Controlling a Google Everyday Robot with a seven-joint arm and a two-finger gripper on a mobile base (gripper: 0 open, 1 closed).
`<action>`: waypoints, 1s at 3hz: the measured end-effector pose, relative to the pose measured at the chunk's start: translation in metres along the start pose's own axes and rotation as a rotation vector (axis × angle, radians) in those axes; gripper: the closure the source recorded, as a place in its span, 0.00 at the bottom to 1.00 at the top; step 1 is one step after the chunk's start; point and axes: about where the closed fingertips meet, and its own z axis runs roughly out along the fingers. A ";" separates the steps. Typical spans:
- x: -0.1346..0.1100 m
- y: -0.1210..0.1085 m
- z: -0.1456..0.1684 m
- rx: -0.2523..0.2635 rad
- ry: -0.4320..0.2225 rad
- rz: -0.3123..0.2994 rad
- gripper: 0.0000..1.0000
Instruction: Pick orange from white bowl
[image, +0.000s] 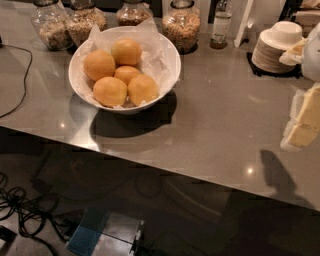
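Observation:
A large white bowl (173, 64) lined with crumpled white paper stands on the grey counter, left of centre. Several yellow-orange oranges lie in it. One orange (99, 65) is at the left, one (126, 51) at the back, one (110, 91) at the front left and one (143, 89) at the front right. A smaller orange (126, 74) sits in the middle. My gripper (304, 122), pale yellow, hangs at the right edge of the view above the counter, far to the right of the bowl and holding nothing I can see.
Glass jars (181, 22) of grains line the back behind the bowl, with a bottle (220, 25) beside them. Stacked small white dishes (274, 49) stand at the back right. A black cable (22, 80) crosses the counter's left. The counter's front edge (200, 177) runs diagonally, with floor cables below.

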 end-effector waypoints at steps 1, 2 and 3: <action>0.000 0.000 0.000 0.000 0.000 0.000 0.00; -0.012 -0.003 0.000 -0.003 -0.043 -0.019 0.00; -0.059 -0.012 0.006 -0.019 -0.147 -0.107 0.00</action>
